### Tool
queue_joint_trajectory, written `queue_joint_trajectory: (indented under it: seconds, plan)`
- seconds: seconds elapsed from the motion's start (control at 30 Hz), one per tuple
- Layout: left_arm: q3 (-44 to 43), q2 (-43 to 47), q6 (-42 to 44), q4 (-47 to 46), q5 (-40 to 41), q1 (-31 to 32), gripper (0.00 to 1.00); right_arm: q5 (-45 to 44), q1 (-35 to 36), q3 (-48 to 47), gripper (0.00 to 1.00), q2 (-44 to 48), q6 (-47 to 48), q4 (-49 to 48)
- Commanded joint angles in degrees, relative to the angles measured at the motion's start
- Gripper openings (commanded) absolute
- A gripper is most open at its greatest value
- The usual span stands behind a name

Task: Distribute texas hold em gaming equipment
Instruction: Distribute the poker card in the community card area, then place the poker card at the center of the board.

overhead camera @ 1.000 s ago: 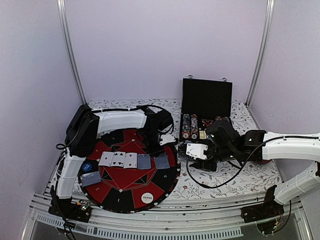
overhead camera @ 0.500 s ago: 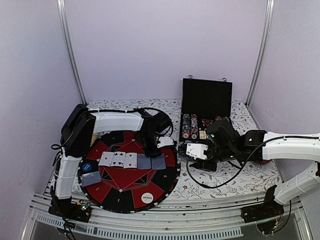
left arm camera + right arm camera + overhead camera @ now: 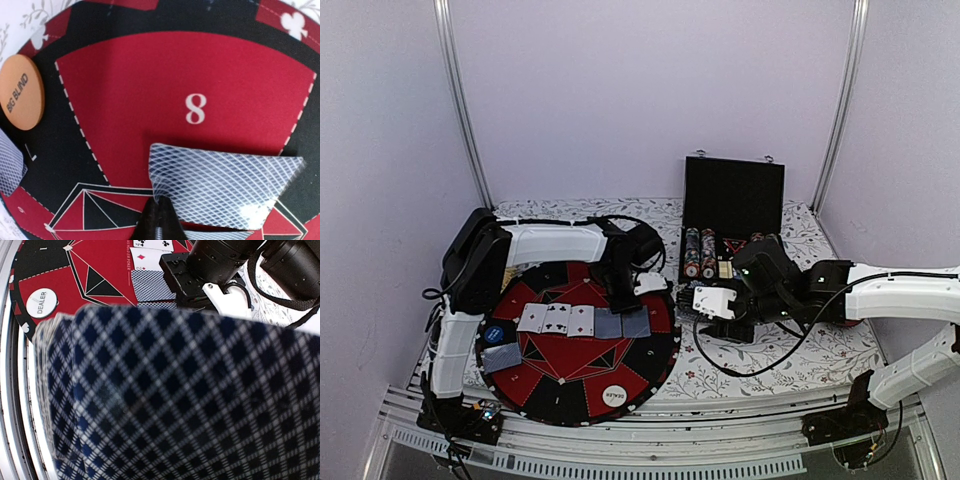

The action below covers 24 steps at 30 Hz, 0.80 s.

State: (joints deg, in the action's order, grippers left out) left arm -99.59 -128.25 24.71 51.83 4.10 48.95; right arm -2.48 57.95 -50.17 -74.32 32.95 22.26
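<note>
On the left of the round red-and-black felt poker mat [image 3: 552, 396] lie a small blue disc [image 3: 496, 334] and a lone grey-blue face-down card [image 3: 502, 357], both near the mat's left rim; only the left wrist view shows the orange "BIG BLIND" disc [image 3: 20, 92], lying flat on the black band beside the red field marked 8; across the middle of the mat runs a row of three white face-up cards [image 3: 557, 319] and two face-down cards [image 3: 608, 323]; the left gripper [image 3: 626, 303] is pinched tight on the near edge of the last grey-blue patterned card [image 3: 225, 185], at the right end of that row, short of the mat's right rim; the white round "DEALER" disc [image 3: 614, 396] sits just inside the near rim; the right gripper [image 3: 715, 302] grips a blue-checked deck of cards [image 3: 175, 400] that hides its fingers; behind it stands an open black case [image 3: 733, 198]; bare flowered tablecloth [image 3: 800, 355] shows before the right arm.
</note>
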Motion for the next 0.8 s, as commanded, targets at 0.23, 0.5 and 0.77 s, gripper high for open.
queue_joint_trajectory:
  seconds: [0.23,0.5,0.77]
  plan:
    - [-1.8,3.4,-2.8,-3.0,-0.2,-0.2,0.54,0.3,-0.1,1.9,0.55,1.3,-0.3,1.7]
    - [-0.9,13.1,-8.9,-6.7,-1.5,-0.4,0.65,2.0,-1.8,7.0,0.56,-1.5,4.0,4.1]
    - [19.1,33.7,-14.8,-15.2,-4.1,-0.6,0.69,6.5,-5.8,7.8,0.57,-6.1,7.4,8.4]
